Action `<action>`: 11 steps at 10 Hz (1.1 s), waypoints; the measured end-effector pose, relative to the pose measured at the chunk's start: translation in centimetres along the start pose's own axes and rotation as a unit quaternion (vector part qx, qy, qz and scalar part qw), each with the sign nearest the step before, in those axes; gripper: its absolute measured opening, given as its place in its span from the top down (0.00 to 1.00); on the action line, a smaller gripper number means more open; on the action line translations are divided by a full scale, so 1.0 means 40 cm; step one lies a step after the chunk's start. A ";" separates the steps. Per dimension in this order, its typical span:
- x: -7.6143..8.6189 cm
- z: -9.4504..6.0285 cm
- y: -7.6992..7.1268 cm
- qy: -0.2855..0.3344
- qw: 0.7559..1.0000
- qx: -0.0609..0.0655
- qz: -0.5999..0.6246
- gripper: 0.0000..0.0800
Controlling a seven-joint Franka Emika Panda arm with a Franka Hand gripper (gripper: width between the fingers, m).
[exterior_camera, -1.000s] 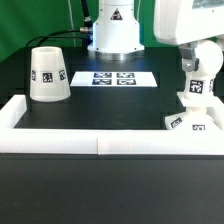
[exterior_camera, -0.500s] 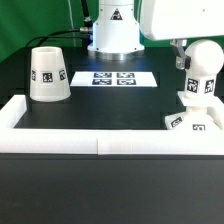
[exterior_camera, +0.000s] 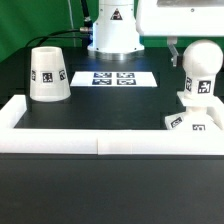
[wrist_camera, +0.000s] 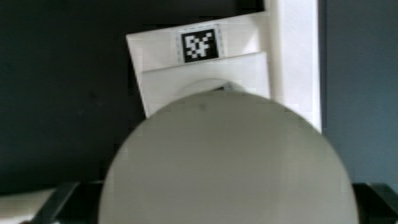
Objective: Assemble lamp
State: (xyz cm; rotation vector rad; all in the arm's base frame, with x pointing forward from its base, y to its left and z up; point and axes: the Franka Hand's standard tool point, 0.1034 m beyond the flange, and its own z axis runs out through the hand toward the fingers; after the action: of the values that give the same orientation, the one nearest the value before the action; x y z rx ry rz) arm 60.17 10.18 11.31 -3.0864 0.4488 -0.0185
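The white lamp bulb [exterior_camera: 200, 78] stands upright on the squat tagged lamp base [exterior_camera: 192, 121] at the exterior view's right, by the front rail. My gripper [exterior_camera: 197, 46] is around the bulb's top, one dark finger [exterior_camera: 176, 52] showing beside it. The bulb [wrist_camera: 222, 160] fills the wrist view between the dark fingertips [wrist_camera: 64, 200], with the base's tagged side [wrist_camera: 199, 47] beyond it. The cone-shaped lamp shade [exterior_camera: 48, 75] sits wide end down at the exterior view's left, far from the gripper.
A white rail [exterior_camera: 100, 146] runs along the front of the black table and turns back at the left corner [exterior_camera: 14, 114]. The marker board [exterior_camera: 113, 77] lies flat at the back centre, in front of the white robot pedestal [exterior_camera: 113, 30].
The gripper has turned around the bulb's top, staying at the same height. The bulb stays in place on the base.
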 end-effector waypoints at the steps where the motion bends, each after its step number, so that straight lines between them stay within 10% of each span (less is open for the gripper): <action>1: 0.000 0.000 0.002 -0.001 0.999 0.001 0.052 0.28; 10: 0.005 -0.001 0.017 -0.005 0.953 0.001 0.303 0.28; 11: 0.004 -0.003 0.016 -0.005 0.958 0.000 0.288 0.15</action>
State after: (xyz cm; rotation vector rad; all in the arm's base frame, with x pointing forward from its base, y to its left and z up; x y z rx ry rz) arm 60.14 9.51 11.39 -2.8218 1.3176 0.0089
